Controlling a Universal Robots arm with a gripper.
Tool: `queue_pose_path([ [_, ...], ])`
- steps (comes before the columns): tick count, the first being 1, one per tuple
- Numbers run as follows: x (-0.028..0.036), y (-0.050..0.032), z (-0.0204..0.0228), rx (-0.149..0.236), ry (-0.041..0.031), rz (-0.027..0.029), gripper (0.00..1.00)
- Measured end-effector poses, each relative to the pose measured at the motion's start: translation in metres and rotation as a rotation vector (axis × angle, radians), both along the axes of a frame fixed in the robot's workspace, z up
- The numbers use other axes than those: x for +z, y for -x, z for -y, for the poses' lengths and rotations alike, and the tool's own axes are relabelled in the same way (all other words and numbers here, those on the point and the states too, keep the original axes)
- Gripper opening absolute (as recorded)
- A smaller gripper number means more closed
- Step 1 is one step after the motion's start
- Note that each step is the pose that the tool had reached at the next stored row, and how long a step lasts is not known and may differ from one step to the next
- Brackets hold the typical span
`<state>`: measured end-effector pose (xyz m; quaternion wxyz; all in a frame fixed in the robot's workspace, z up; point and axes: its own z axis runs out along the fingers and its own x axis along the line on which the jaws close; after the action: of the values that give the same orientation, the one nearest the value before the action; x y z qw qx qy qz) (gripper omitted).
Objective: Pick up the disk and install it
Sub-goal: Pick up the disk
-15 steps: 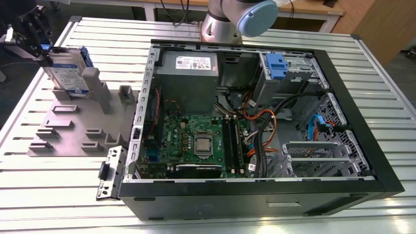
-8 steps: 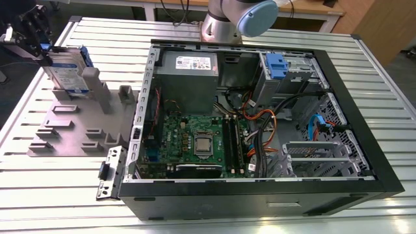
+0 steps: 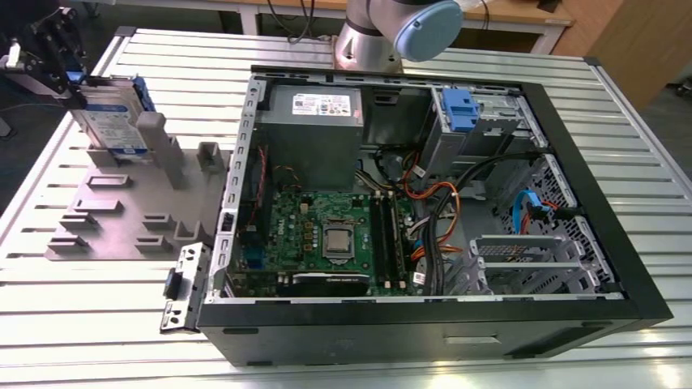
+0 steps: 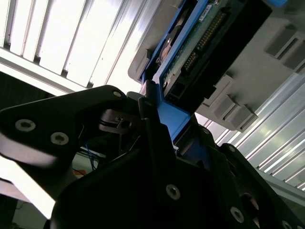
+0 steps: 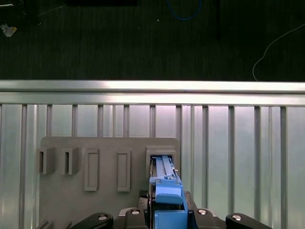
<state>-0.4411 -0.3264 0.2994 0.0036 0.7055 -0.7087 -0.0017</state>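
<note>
Disk (image 3: pixel 110 123) stood upright in holder (image 3: pixel 119 219), exterior view's left | gripper (image 3: pixel 74 81) jaws looked clamped on its blue rail (image 4: pixel 169 121) | I feared a tilted lift would snag the holder or slip the rail.

On the slatted metal table (image 3: pixel 87 324) an open computer case (image 3: pixel 611 243) is lying on its side, showing its green motherboard (image 3: pixel 324 235) and grey power supply (image 3: pixel 311 121). At the exterior view's left, the disk (image 3: pixel 112 123) is standing upright in a grey holder block (image 3: pixel 119 219). The black gripper (image 3: pixel 67 74) is sitting at the disk's upper blue rail. The arm's base (image 3: pixel 373 40) is standing behind the case.
</note>
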Motion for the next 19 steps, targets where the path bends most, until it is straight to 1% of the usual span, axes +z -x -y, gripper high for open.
queue_pose_path([
  [6,0.0002,0.0000,0.0000,0.000,0.0000,-0.0001,0.36],
  [8,0.0015,0.0001,0.0000,0.000,0.0003,-0.0008,0.36],
  [16,0.0052,0.0000,0.0000,0.000,0.0001,-0.0002,0.36],
  [19,0.0052,0.0000,0.0000,0.000,0.0000,0.0000,0.36],
])
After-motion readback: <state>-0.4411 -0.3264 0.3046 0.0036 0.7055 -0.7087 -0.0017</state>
